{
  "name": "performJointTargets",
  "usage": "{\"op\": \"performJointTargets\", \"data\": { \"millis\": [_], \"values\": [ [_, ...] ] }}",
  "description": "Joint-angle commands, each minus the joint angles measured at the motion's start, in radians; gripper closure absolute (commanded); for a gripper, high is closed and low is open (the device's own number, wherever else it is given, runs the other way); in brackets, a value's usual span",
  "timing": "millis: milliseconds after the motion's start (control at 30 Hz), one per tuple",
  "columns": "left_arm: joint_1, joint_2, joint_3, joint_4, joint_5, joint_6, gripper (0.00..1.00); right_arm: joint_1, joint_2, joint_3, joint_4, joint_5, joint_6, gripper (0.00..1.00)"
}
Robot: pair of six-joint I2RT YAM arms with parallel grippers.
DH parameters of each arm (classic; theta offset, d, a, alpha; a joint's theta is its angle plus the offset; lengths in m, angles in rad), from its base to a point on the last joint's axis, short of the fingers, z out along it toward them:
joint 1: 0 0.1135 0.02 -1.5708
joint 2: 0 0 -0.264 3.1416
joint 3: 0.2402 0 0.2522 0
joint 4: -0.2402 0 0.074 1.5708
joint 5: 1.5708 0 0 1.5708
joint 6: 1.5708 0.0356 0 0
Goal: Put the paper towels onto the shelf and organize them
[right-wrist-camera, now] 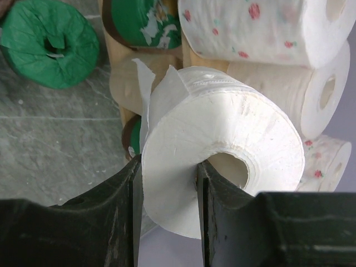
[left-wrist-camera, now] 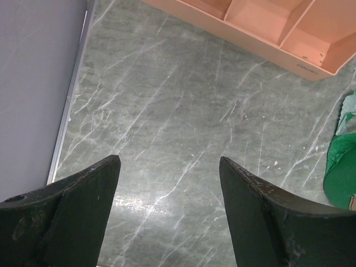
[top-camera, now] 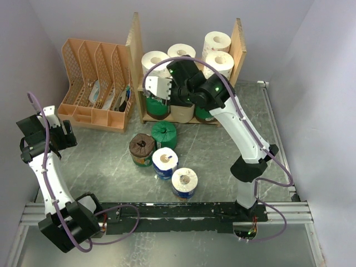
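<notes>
Paper towels (top-camera: 184, 181): four stand loose on the counter (top-camera: 100, 161) nearest the arm bases, one brown, one green, two white-topped. To the left, we note the left jaws spread wide over the counter, holding nothing. Further back, the right jaws are clamped on the wall of a white roll (right-wrist-camera: 222, 161), one finger (right-wrist-camera: 228, 206) in its centre hole, just before the shelf (top-camera: 240, 47). On the shelf, four white rolls sit on top; green and beige ones below. A peach file organizer (top-camera: 94, 83) stands left of it.
</notes>
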Motion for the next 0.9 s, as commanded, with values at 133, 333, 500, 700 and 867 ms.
{"op": "performJointTargets", "data": {
  "millis": [133, 333, 500, 700, 867],
  "values": [
    [0.012, -0.023, 0.009, -0.003, 0.043, 0.015, 0.17, -0.134, -0.037, 0.012, 0.072, -0.051, -0.035, 1.00],
    [0.010, -0.028, 0.010, -0.004, 0.047, 0.018, 0.17, -0.187, -0.028, -0.003, 0.142, -0.106, -0.005, 1.00],
    [0.010, -0.032, 0.010, -0.004, 0.047, 0.018, 0.17, -0.190, -0.008, -0.010, 0.147, -0.143, 0.013, 1.00],
    [0.011, -0.036, 0.009, -0.004, 0.046, 0.018, 0.17, -0.189, 0.006, 0.020, 0.167, -0.193, 0.026, 1.00],
    [0.011, -0.037, 0.009, -0.003, 0.044, 0.018, 0.17, -0.188, 0.025, 0.023, 0.162, -0.237, 0.041, 1.00]
  ]
}}
